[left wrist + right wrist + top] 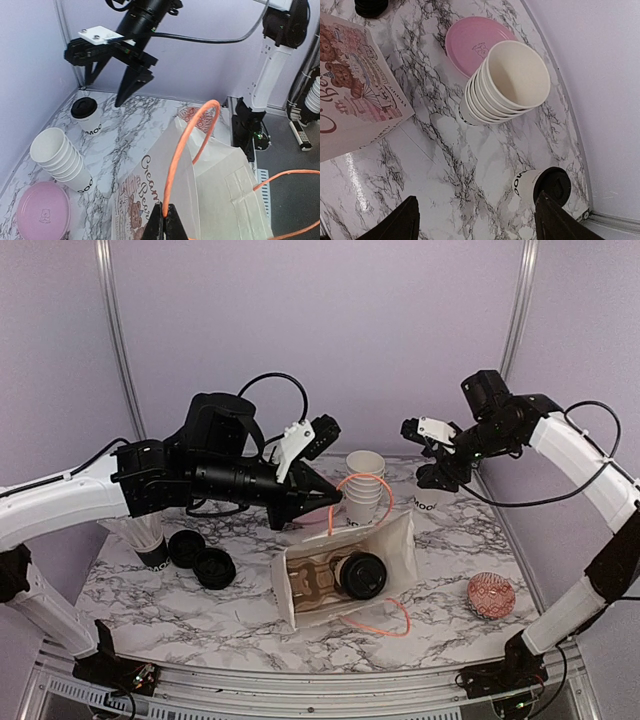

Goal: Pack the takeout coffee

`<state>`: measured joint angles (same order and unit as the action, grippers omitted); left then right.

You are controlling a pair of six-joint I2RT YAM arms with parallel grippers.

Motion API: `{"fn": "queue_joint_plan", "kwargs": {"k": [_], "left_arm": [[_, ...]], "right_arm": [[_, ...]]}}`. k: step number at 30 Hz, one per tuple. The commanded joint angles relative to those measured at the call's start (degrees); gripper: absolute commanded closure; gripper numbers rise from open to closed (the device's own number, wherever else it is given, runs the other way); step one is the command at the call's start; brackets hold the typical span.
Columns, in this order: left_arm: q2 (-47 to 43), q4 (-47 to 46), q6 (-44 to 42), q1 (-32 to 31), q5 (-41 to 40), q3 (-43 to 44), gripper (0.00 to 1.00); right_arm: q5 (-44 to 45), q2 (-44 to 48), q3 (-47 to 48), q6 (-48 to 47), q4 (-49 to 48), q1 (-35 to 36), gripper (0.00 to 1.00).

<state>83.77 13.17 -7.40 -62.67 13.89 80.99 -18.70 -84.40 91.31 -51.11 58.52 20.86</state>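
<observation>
1. One lidded coffee cup (pixel 542 186) is standing at the marble table's (pixel 445 165) far edge; my right gripper (pixel 476 200) is hovering near it, wide open, empty.
2. I am centring over the lid before descending; my left gripper (pixel 164 222) is pinching the bag handle (pixel 176 160).

coffee cup (pixel 362 575) in bag (pixel 398 548), cup stack (pixel 365 490) behind

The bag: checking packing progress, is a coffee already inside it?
Yes, in. One lidded cup sits inside the open bag, its black lid showing from above; a second cup stands upright outside.
</observation>
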Motion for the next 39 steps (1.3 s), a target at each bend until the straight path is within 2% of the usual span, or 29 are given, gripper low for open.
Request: {"fn": "queue_joint_plan", "kwargs": {"k": [1, 5, 12, 16, 18, 21, 23, 27, 32, 39], "left_arm": [[2.56, -0.86, 1.26, 5.12, -0.96, 2.27, 1.0], [3.91, -0.86, 1.62, 8.17, -0.51, 2.42, 1.0], [6.79, -2.07, 1.35, 12.36, -6.16, 2.94, 0.94], [6.91, -7.58, 4.7, 14.51, -5.19, 2.07, 0.88], [6.84, -9.27, 5.7, 15.2, -4.66, 1.94, 0.81], [6.94, -9.41, 6.66, 15.8, -5.81, 2.53, 0.57], [6.58, -9.26, 6.95, 16.05, -7.47, 2.63, 0.46], [5.16, -8.76, 6.9, 16.27, -9.15, 2.47, 0.33], [3.25, -8.54, 6.93, 16.34, -8.91, 2.08, 0.27], [1.31, -8.33, 8.72, 16.32, -8.32, 1.73, 0.27]], "right_arm": [[1.72, -2.17, 2.31, 3.2, 0.06, -0.62, 0.23], [3.93, -3.93, 2.21, 4.43, -1.31, -1.22, 0.23], [8.65, -10.58, 2.83, 11.55, -6.98, -5.13, 0.23], [7.66, -15.13, 4.18, 17.05, -10.33, -9.3, 0.22], [7.39, -17.42, 4.78, 19.57, -12.6, -11.2, 0.2], [7.25, -20.44, 5.73, 21.63, -15.34, -13.06, 0.17], [7.21, -21.81, 5.73, 22.44, -17.49, -13.83, 0.16], [6.91, -24.31, 6.27, 24.13, -20.12, -14.73, 0.16], [5.96, -27.15, 7.93, 25.68, -21.43, -15.01, 0.16], [5.9, -30.61, 10.93, 27.14, -21.05, -15.33, 0.16]]}}
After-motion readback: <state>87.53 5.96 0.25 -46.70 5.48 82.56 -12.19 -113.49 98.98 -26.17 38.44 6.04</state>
